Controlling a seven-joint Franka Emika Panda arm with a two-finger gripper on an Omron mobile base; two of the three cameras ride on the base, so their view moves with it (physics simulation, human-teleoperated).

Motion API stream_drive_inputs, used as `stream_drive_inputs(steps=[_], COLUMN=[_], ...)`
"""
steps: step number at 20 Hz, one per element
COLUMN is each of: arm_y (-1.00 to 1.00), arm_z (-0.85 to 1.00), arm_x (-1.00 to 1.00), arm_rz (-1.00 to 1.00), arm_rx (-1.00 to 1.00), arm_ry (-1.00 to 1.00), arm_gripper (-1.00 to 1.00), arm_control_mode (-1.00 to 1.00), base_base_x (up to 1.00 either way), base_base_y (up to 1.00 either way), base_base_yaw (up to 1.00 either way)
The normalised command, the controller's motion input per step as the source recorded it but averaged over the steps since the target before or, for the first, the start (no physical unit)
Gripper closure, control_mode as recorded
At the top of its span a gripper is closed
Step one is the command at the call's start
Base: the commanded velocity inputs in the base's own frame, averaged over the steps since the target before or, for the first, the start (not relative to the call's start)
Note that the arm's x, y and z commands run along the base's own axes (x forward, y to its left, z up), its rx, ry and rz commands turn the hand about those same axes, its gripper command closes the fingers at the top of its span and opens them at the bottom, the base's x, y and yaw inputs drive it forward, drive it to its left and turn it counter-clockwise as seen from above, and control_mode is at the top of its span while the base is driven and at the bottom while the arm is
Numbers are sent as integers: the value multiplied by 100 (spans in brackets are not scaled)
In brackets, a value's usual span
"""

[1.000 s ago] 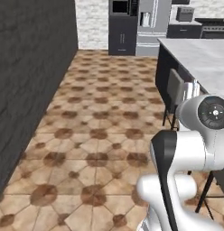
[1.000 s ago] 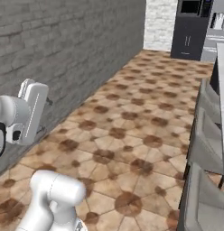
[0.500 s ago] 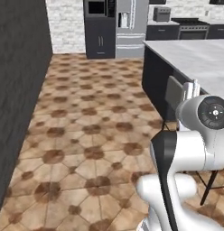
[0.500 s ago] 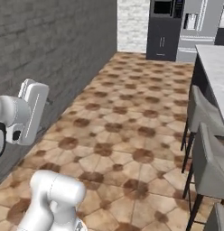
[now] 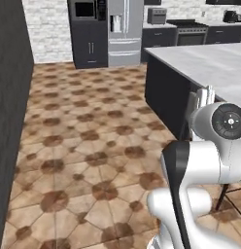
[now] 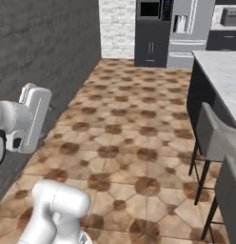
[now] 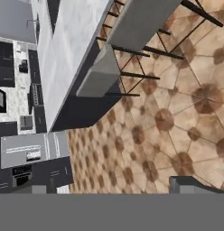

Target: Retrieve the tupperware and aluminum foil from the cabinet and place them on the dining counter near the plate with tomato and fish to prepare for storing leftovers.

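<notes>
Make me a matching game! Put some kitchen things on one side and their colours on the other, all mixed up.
Things:
1. fridge
2. floor
3. dining counter
4. chair

Colours:
A. plain grey
B. brown and tan tiles
C. silver
D. white marble with grey veins

Pairs: 1-C, 2-B, 3-D, 4-A

A brown patterned tile floor [image 5: 88, 160] fills the centre of both base views. The white marble worktop [image 5: 210, 65] on a dark base runs along the right edge of the frame, and grey chairs [image 6: 216, 138] stand on the floor beside it.
</notes>
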Motion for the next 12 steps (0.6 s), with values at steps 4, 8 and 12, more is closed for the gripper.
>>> stream_drive_inputs(steps=[4,8,12], arm_y=[0,0,0], arm_z=[0,0,0], arm_x=[0,0,0], arm_rz=[0,0,0], arm_rx=[0,0,0], arm_ry=[0,0,0], arm_gripper=[-100,-100,-100], arm_control_mode=[100,100,100], base_base_x=[100,100,100], base_base_y=[46,43,38], base_base_yaw=[-25,-19,-7])
